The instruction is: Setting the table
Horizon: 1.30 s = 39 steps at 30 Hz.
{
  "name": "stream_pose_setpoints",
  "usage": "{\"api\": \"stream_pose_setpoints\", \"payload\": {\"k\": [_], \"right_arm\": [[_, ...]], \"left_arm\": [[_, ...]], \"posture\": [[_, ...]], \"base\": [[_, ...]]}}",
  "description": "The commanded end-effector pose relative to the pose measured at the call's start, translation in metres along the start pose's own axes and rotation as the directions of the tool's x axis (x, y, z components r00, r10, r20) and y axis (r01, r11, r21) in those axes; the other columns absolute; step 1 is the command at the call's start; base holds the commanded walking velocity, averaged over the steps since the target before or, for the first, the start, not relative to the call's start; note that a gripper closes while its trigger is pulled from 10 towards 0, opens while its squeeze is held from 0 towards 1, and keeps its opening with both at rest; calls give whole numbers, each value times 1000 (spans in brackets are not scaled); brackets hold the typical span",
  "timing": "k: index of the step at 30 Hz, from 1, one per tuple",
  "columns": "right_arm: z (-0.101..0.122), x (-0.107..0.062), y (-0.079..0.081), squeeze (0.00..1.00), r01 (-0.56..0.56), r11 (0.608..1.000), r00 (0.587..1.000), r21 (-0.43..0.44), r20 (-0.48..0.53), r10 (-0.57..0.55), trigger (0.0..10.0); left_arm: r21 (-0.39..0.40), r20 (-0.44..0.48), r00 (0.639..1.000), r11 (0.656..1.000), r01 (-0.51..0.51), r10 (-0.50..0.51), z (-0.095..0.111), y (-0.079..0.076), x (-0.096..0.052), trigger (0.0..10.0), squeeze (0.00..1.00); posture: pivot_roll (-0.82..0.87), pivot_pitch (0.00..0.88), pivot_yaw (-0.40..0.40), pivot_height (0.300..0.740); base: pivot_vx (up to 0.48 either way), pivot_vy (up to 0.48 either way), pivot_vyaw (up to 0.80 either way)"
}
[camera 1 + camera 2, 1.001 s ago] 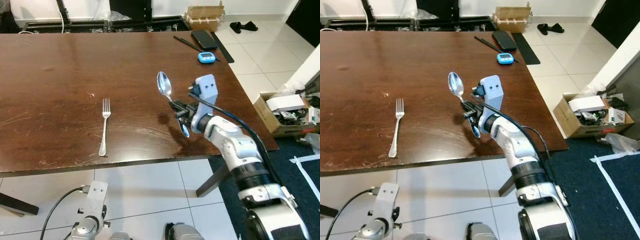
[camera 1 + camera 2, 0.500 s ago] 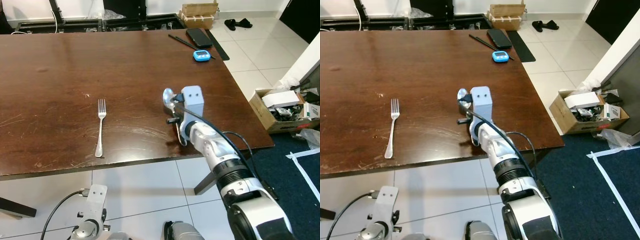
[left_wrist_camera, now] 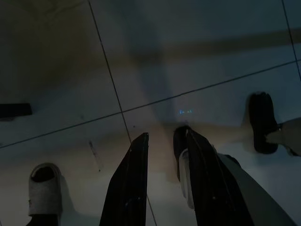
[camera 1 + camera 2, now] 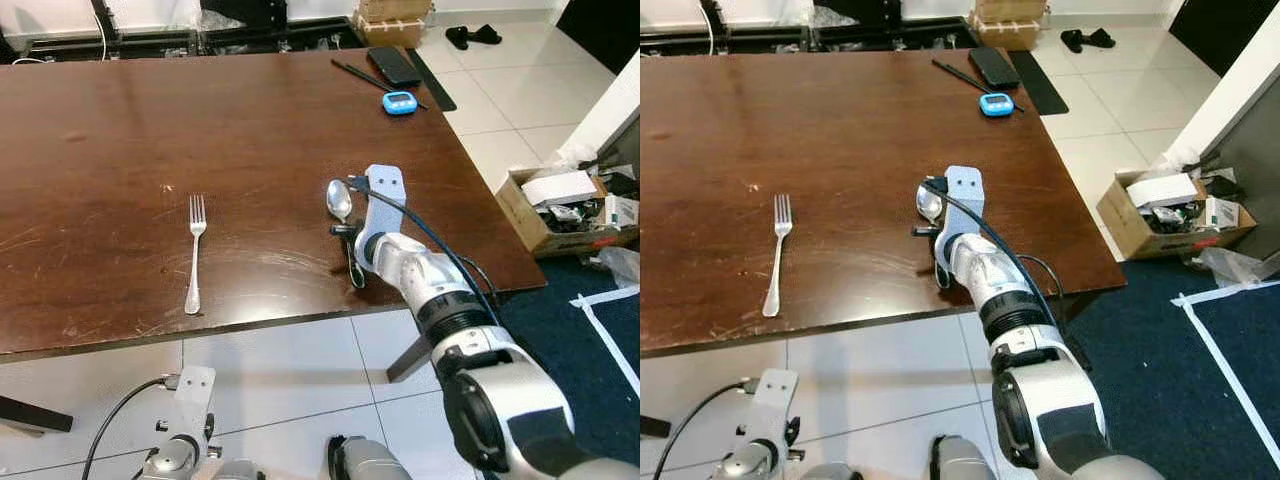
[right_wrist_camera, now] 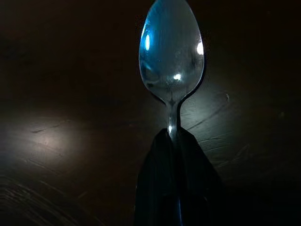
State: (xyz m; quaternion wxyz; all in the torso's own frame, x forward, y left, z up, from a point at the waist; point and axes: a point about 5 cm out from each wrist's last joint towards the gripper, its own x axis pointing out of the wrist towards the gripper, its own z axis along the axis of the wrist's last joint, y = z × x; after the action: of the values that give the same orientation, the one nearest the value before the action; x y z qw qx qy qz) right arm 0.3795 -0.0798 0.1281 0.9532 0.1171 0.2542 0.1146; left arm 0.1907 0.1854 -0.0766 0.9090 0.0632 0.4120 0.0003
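Note:
A silver spoon (image 4: 339, 199) lies low over the brown table (image 4: 250, 130) near its front right part, bowl pointing away from me. My right gripper (image 4: 347, 236) is shut on the spoon's handle just behind the bowl; in the right wrist view the spoon (image 5: 171, 52) sticks out past the closed gripper (image 5: 170, 137). I cannot tell whether the spoon touches the wood. A silver fork (image 4: 193, 252) lies flat to the left, tines pointing away. My left gripper (image 3: 162, 141) hangs idle over the tiled floor, fingers apart.
A blue timer (image 4: 399, 101), a black phone (image 4: 393, 66) and a thin black stick (image 4: 352, 72) lie at the table's far right corner. A cardboard box (image 4: 560, 205) of clutter stands on the floor to the right. Slippers (image 3: 43, 188) lie on the floor under the left arm.
My right gripper has brought the spoon down from a raised, tilted pose to just at the table surface. The camera has shifted a little; the fork has not moved.

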Motion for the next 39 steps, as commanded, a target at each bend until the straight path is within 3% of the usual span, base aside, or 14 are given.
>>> {"api": "stream_pose_setpoints", "payload": {"k": [1, 19, 20, 21, 22, 26, 27, 33, 39], "right_arm": [[-6, 1, 1, 0, 6, 999, 999, 45, -41, -4, 10000], [-12, 3, 5, 0, -9, 994, 996, 113, -88, 19, 10000], [-11, 3, 5, 506, -10, 993, 996, 115, -92, 20, 10000], [-11, 3, 5, 506, -10, 993, 996, 115, -92, 20, 10000], [-11, 3, 5, 1000, -10, 993, 995, 114, -96, 21, 10000], [-9, 3, 6, 973, -14, 993, 995, 115, -95, 25, 10000], [-7, 3, 7, 0, -15, 993, 996, 118, -90, 26, 10000], [1, 2, 9, 0, -27, 992, 997, 127, -73, 36, 10000], [29, -12, 15, 0, -95, 976, 992, 194, -66, 110, 10000]], "left_arm": [[-14, -28, 1000, 1000, -3, 3, -7, 1, -2, 10000, 0], [-5, -24, 1000, 1000, -3, 3, -5, 4, -1, 10000, 0], [-5, -23, 1000, 1000, -3, 3, -4, 4, -1, 10000, 0], [-5, -23, 1000, 1000, -3, 3, -4, 4, -1, 10000, 0], [-5, -23, 1000, 1000, -3, 3, -4, 3, -1, 10000, 0], [-5, -23, 1000, 1000, -2, 2, -5, 3, -1, 10000, 0], [-6, -23, 1000, 1000, -2, 2, -5, 3, -1, 10000, 0], [-8, -23, 1000, 1000, -2, 2, -5, 3, -1, 10000, 0], [-12, -21, 1000, 1000, -1, 1, -2, 5, 0, 10000, 0]], "posture": [[33, 117, -14, 740], [37, 110, -9, 740], [37, 110, -9, 740], [37, 110, -9, 740], [37, 110, -10, 740], [37, 108, -12, 740], [39, 107, -13, 740], [39, 105, -11, 740], [42, 95, -9, 740]], "base": [[0, 0, 0], [0, 0, 0], [0, 0, 0], [0, 0, 0], [0, 0, 0], [0, 0, 0], [0, 0, 0], [0, 0, 0], [0, 0, 0]]}}
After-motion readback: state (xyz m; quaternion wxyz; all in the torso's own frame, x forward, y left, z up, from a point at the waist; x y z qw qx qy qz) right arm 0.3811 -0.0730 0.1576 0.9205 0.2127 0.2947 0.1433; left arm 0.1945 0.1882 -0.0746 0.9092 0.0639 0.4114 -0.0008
